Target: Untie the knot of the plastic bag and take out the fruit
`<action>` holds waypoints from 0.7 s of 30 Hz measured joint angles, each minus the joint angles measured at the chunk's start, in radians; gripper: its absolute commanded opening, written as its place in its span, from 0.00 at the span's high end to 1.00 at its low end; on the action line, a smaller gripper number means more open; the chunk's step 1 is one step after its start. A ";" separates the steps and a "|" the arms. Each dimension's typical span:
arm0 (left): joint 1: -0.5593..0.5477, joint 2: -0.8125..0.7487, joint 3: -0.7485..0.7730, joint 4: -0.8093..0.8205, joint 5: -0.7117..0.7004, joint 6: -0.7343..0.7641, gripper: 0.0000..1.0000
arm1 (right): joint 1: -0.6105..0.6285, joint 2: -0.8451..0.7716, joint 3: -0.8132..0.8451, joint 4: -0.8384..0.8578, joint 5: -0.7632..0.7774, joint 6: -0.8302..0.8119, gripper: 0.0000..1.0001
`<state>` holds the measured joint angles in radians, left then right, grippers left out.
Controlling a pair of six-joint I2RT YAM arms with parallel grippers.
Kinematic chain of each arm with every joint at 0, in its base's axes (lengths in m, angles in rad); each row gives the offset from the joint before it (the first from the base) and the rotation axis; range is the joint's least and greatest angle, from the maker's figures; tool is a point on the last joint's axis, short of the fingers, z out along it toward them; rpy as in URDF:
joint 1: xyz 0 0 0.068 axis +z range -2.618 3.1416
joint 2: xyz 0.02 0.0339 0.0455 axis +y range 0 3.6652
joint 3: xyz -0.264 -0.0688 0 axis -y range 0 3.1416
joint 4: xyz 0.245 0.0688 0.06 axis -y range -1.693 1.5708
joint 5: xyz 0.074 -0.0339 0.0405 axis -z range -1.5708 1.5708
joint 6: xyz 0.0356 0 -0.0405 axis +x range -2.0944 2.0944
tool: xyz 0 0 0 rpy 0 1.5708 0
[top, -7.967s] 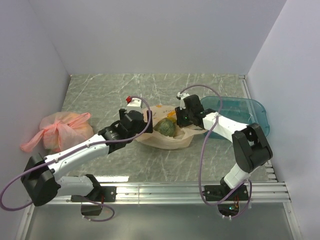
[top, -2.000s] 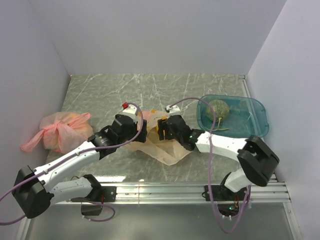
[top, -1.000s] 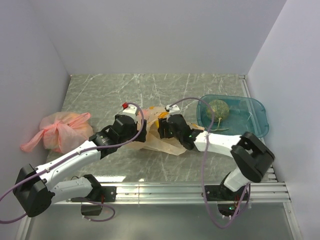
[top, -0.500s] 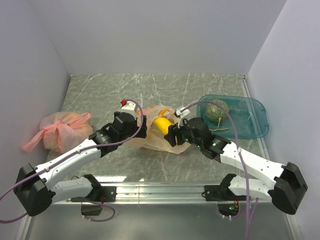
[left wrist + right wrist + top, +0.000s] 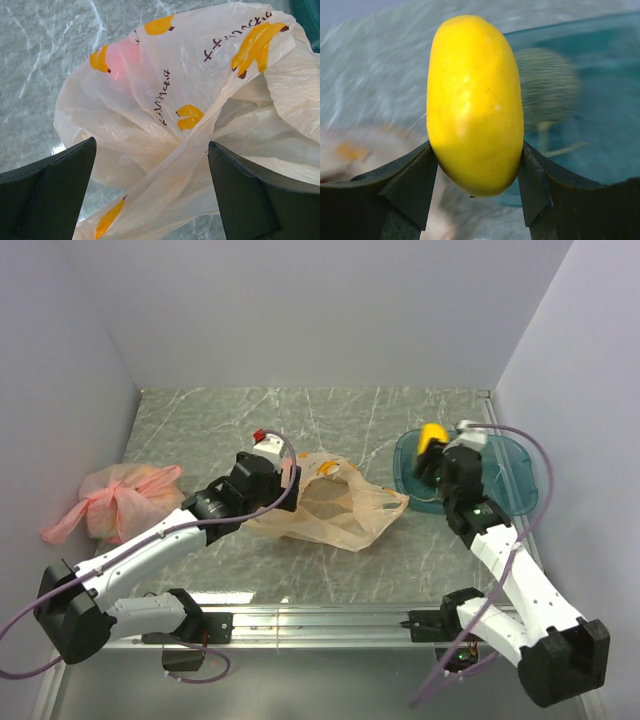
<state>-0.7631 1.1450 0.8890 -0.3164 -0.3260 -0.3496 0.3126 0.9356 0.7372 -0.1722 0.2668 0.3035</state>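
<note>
Progress: bag mouth is open and unloading is under way, judged roughly half done

- melon (image 5: 547,85): lies in the teal tray (image 5: 520,455), beyond and to the right of the right pincer (image 5: 476,150)
- yellow fruit (image 5: 472,100): out of the bag, pinched across its middle between the right pincer's two fingers, standing on end, held over the far-left part of the tray and not yet set down
- red fruit (image 5: 122,55): none in the plastic bag (image 5: 335,510), only a glow of red light on the film, ahead and a little left of the left pincer (image 5: 151,145)
- small dark fruit: not visible in any view

Left pincer: fingers spread as wide as they go, gripping nothing, directly above the bag. The knot (image 5: 175,160) is a bunched twisted strip running slantwise between the two fingers; cannot tell whether any tie remains in it

Left to do, by my reading: lower yellow fruit into tray, release, go back for whatever the bag hides
</note>
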 measured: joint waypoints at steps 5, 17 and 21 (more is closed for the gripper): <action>0.000 0.040 0.014 0.005 0.015 0.066 0.01 | -0.251 0.031 0.001 0.000 0.087 0.134 1.00; 0.001 0.102 0.014 0.023 0.022 0.101 0.01 | -0.529 0.296 0.001 0.053 0.041 0.294 0.19; 0.001 0.103 0.014 0.027 0.022 0.101 0.01 | -0.531 0.326 0.002 0.039 0.031 0.309 0.15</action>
<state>-0.7624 1.2476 0.9031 -0.2893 -0.3038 -0.2481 -0.2188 1.2617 0.7387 -0.1329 0.2974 0.6121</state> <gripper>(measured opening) 0.994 0.842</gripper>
